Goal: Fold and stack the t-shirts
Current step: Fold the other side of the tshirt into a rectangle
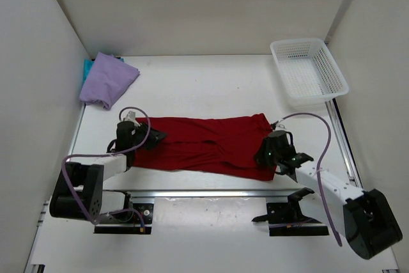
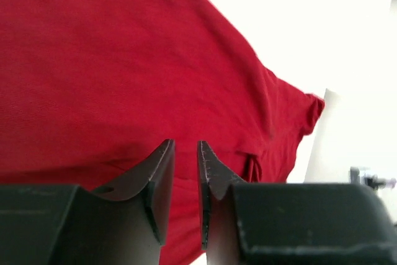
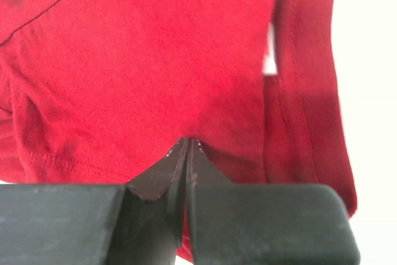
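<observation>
Left tool [image 2: 185,144] slightly apart, right tool [image 3: 188,142] together, at red shirt's [image 1: 204,142] ends; basket [image 1: 300,41], lavender shirt [image 1: 108,80] beyond.

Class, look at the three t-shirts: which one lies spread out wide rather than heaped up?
The deep red cloth t-shirt, stretched out wide. The lavender purple t-shirt lies heaped at the far left, over the barely visible teal one.

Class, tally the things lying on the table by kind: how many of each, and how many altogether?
Soft cloth t-shirts: 3 (deep red t-shirt, lavender purple t-shirt, teal t-shirt)
White plastic mesh basket: 1
Total: 4
</observation>
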Motion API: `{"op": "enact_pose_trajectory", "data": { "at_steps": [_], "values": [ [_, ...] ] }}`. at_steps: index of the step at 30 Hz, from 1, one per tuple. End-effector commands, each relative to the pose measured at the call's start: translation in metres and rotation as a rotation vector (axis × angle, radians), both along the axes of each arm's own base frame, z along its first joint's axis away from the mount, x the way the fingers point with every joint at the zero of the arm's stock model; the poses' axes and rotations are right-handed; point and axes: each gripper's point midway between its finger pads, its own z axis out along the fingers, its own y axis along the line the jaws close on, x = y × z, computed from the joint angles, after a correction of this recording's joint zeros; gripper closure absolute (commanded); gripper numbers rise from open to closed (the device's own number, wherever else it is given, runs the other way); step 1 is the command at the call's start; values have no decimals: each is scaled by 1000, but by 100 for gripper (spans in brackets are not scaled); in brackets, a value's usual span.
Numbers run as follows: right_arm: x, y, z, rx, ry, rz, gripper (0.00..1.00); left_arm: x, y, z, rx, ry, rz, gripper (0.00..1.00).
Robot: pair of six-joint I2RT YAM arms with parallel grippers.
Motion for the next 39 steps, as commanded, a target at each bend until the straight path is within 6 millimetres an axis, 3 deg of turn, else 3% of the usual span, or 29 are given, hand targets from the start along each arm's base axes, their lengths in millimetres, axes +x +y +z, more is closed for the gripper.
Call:
{"op": "enact_pose_trajectory", "data": {
  "at_steps": [1,5,8,11,13,14,17,21,25,31,33,35,39],
  "values": [
    [-14,-14,-11,14,10,-93,100,6,7,-1,-81,13,31,68],
    [-27,-25,-16,68,-14,-170,100,-4,29,-17,-169,77,134,67],
    [-14,-28,6,165,-97,-187,92,-9,47,-23,-212,91,214,66],
    [-3,-28,32,214,-159,-159,81,-3,46,-9,-194,41,211,66],
    [-1,-20,42,213,-169,-113,80,7,33,12,-145,-25,142,65],
    [-3,-9,48,222,-172,-64,83,12,33,20,-104,-53,139,64],
    [-6,27,56,203,-177,63,95,7,-4,35,-27,-111,20,63],
    [-15,84,61,209,-170,258,99,3,-17,37,-9,-129,-18,64],
    [-11,106,49,172,-136,313,100,-8,-25,22,-34,-80,-58,64],
    [-29,128,28,175,-66,367,100,-16,-28,11,-19,-69,-77,65],
    [-31,122,19,123,-23,367,100,-20,-31,6,-14,-54,-90,64],
    [-22,119,29,100,-38,360,100,-20,-34,7,-15,-49,-104,64],
    [-5,97,68,120,-148,315,90,-17,-37,15,-10,-78,-126,65]
  ]
}}
